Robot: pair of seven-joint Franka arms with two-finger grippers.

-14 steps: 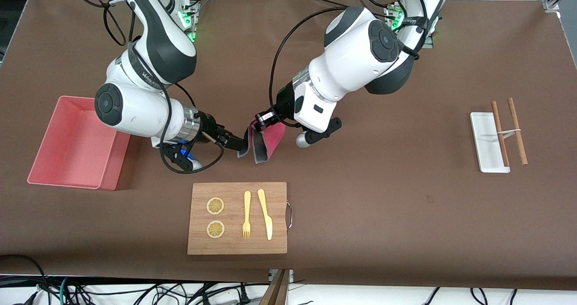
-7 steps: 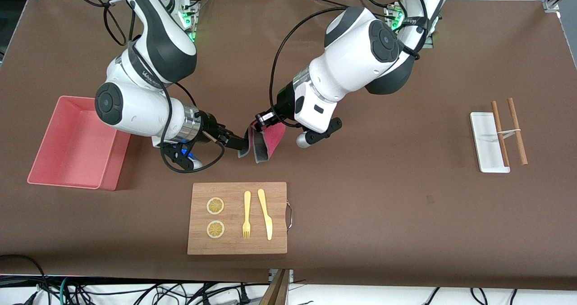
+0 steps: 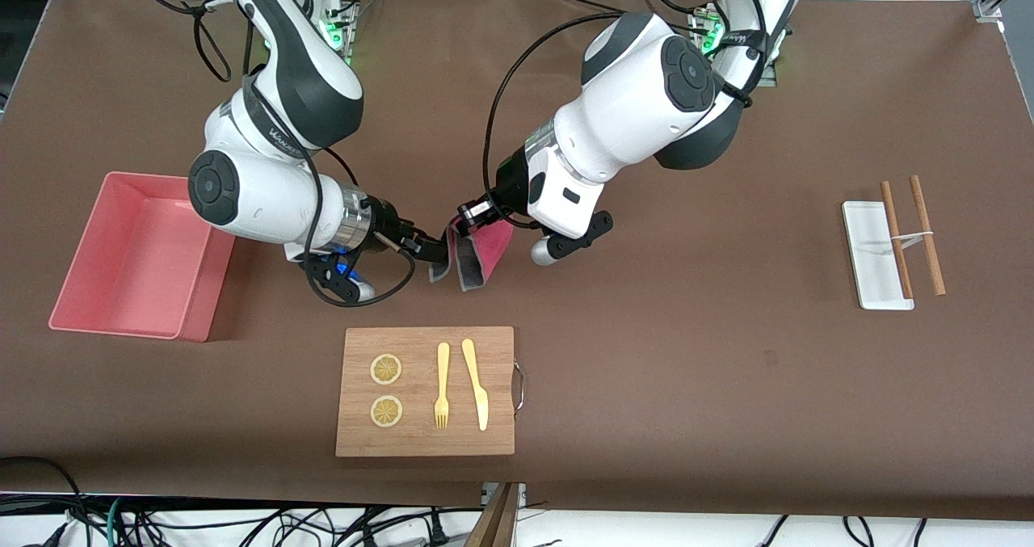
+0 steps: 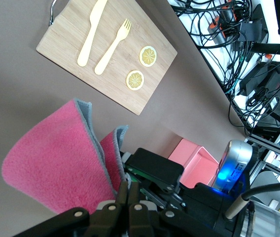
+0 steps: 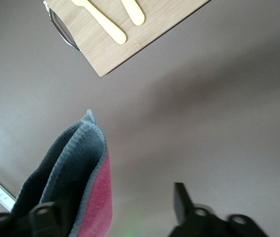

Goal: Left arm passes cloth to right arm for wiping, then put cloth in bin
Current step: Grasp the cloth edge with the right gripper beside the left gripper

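Observation:
My left gripper [image 3: 467, 217] is shut on the top edge of the crimson-pink cloth [image 3: 487, 250], which hangs folded in the air over the bare table, grey backing outward. In the left wrist view the jaws [image 4: 128, 190] pinch the cloth [image 4: 51, 153]. My right gripper [image 3: 434, 254] is open at the cloth's hanging edge. In the right wrist view [image 5: 113, 200] the cloth [image 5: 76, 163] lies against one finger, with a wide gap to the other fingertip [image 5: 179, 192]. The pink bin [image 3: 198, 296] stands at the right arm's end of the table.
A wooden cutting board [image 3: 424, 438] with a fork, a knife and two lemon slices lies nearer the front camera than the cloth. A white tray [image 3: 868, 248] with two brown sticks lies at the left arm's end.
The right arm has barely moved, and its open gripper is still at the cloth's hanging edge. The left arm and cloth have stayed still.

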